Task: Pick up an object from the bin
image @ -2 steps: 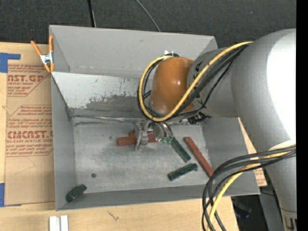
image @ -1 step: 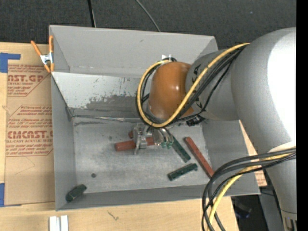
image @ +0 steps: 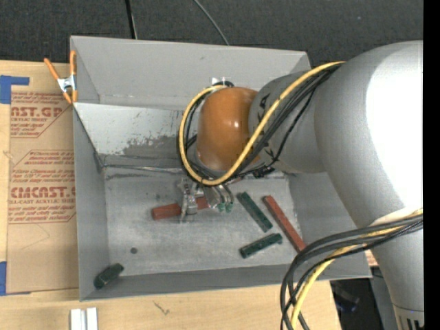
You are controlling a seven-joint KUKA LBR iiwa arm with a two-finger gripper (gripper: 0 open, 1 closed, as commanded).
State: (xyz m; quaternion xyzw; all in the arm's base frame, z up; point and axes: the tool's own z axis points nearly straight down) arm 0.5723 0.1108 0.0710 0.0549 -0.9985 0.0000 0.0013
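Observation:
My gripper (image: 205,203) is low over the middle of the bin floor, under the arm's orange dome, and is open. A red-brown block (image: 165,212) lies flat to its left; the block's right end reaches in between the two fingers, and the left finger (image: 189,206) stands on or against it. Just right of the gripper lies a dark green bar (image: 253,210) at a slant.
A red bar (image: 282,222) lies diagonally further right, with a second dark green bar (image: 261,245) below it. A small dark green piece (image: 108,275) sits in the front left corner. The arm covers the bin's right side.

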